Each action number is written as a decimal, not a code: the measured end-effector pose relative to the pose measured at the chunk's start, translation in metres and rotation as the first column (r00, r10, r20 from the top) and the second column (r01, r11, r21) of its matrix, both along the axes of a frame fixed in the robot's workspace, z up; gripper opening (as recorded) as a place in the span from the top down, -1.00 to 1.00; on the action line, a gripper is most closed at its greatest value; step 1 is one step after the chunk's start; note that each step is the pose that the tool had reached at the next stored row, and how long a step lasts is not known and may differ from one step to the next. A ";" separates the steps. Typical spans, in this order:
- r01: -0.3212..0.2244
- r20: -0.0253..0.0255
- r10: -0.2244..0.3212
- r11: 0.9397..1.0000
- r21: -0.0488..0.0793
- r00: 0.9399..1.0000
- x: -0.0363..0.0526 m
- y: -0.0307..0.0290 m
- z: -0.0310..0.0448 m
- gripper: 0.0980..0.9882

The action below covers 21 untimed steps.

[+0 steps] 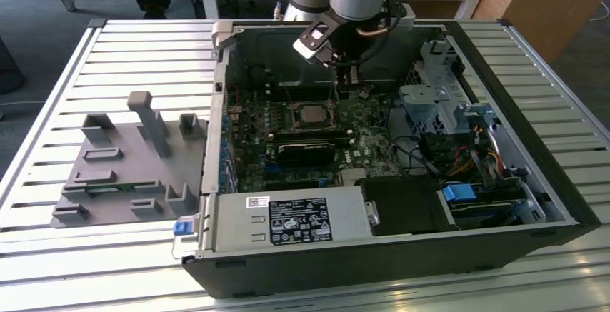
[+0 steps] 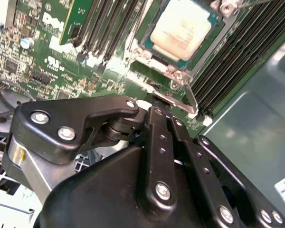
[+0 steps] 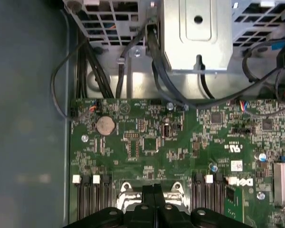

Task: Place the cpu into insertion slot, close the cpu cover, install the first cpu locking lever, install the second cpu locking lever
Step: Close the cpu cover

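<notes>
Case: the black sheet-metal computer case (image 1: 533, 205) lies open on a ribbed aluminium table (image 1: 57, 83). The green motherboard (image 3: 147, 142) inside it is matte and densely populated.

Insertion slot (image 1: 294, 115): a square socket with a silvery metal rim, set in the motherboard.

Cpu (image 2: 180, 27): a flat square chip with a smooth, pale silver-grey top. It is seated in the insertion slot and lies level.

Cpu cover (image 2: 217, 42): a thin grey metal frame that lies around the chip and borders its top face.

Memory slots (image 2: 237, 61): long, black and ribbed, running along two opposite sides of the insertion slot.

Locking lever (image 2: 184, 90): a thin bright metal bar that runs off the insertion slot's corner on the gripper's side. Whether it is latched cannot be determined.

Gripper (image 2: 154, 102): black, with bolted link plates that have a dull sheen. In the first wrist view the fingers (image 3: 147, 192) stand together with only a hairline seam between them. No object is visible in that seam.

Relation of cpu to jaws: in the second wrist view the fingertips sit just outside the insertion slot, at the lever end, and the cpu lies beyond them, free of the jaws. Contact between the fingertips and the lever cannot be confirmed. In the exterior view the gripper (image 1: 348, 78) hangs close over the board, just beside the insertion slot.

Other items: a round silver coin cell (image 3: 105, 125) lies well apart from the insertion slot, and a grey moulded fixture (image 1: 124, 162) stands on the table outside the case.
</notes>
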<state>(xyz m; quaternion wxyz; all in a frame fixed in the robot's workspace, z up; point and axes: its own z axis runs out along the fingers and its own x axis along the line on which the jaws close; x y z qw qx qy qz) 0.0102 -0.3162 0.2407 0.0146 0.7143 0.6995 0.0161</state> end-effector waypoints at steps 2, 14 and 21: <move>0.000 0.000 0.000 1.000 0.000 1.000 -0.0034 0.0000 -0.0003 0.98; 0.000 0.000 0.000 1.000 0.000 1.000 -0.0167 -0.0010 -0.0080 0.98; 0.000 -0.005 0.000 1.000 0.000 1.000 -0.0323 -0.0012 -0.0121 0.98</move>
